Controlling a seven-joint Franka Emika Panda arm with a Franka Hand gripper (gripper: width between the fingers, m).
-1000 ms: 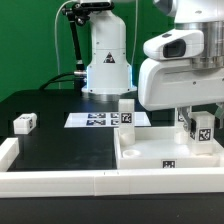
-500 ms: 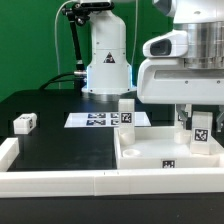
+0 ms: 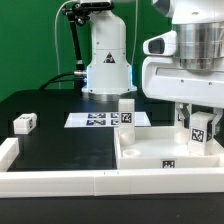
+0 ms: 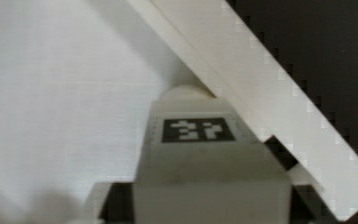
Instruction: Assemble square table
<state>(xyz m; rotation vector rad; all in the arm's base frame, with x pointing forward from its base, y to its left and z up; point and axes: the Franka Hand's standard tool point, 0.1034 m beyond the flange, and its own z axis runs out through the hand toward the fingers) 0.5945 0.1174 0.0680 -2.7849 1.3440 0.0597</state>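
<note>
Gripper (image 3: 200, 122) is seen lowered over the near corner of the tabletop (image 3: 170, 158) at the exterior view's right; its fingers are closed on a tagged white leg (image 3: 202, 130), held upright with the tag facing the camera. In the wrist view the same leg (image 4: 201, 150) is pinched between the dark finger pads (image 4: 114, 200), close beside the tray's raised white rim (image 4: 247, 75), leaving little side room there.

A second leg (image 3: 126, 112) is stood upright at the tray's far corner on the exterior view's left, well apart from the held one. The tray interior between them has a white upright piece just left of and behind the held leg.

A third leg (image 3: 24, 123) is laid on the black table (image 3: 60, 145), well apart toward the exterior view's left. The marker board (image 3: 95, 120) is laid flat behind the tray. White bars (image 3: 50, 178) are set along the near table edge. The robot base (image 3: 106, 60) is stood behind, against a green backdrop
</note>
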